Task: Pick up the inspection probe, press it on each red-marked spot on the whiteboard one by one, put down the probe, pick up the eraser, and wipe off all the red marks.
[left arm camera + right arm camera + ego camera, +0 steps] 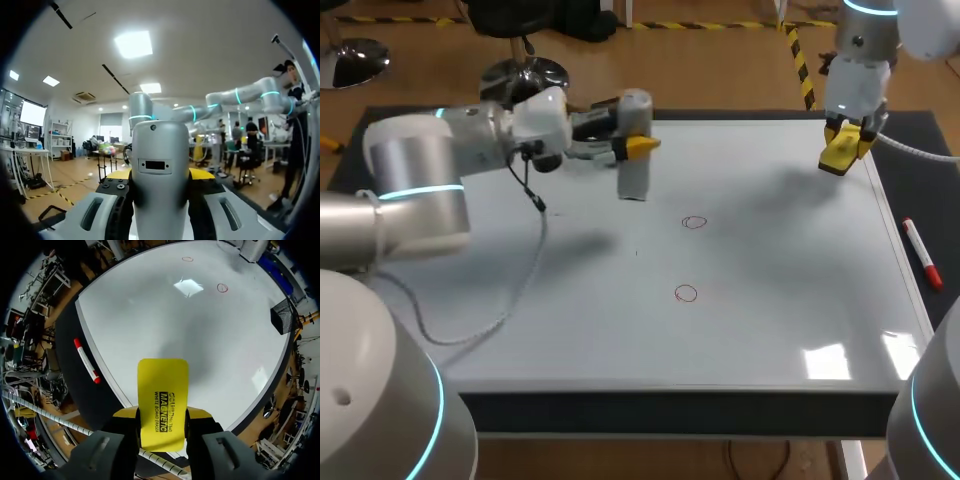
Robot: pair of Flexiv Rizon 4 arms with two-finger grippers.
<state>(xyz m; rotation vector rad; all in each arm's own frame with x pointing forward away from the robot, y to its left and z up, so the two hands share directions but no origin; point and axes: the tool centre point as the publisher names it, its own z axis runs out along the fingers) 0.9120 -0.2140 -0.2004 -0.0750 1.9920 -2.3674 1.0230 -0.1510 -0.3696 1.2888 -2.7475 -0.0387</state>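
Note:
My left gripper (638,146) is shut on the grey inspection probe (635,160), which stands upright above the whiteboard, just left of its middle. In the left wrist view the probe (160,177) fills the space between the yellow-tipped fingers (201,173). My right gripper (844,150) hangs over the board's far right corner, shut on the yellow eraser (840,155); the eraser (162,402) sticks out ahead of its fingers. Two red circles mark the board, one near the middle (694,222) and one closer to me (686,293); the right wrist view shows the same circles (222,288) (187,259).
A red marker pen (922,253) lies on the dark mat right of the board, also seen beside the eraser (86,360). A whitish-grey cable (525,270) trails from my left wrist across the board's left part.

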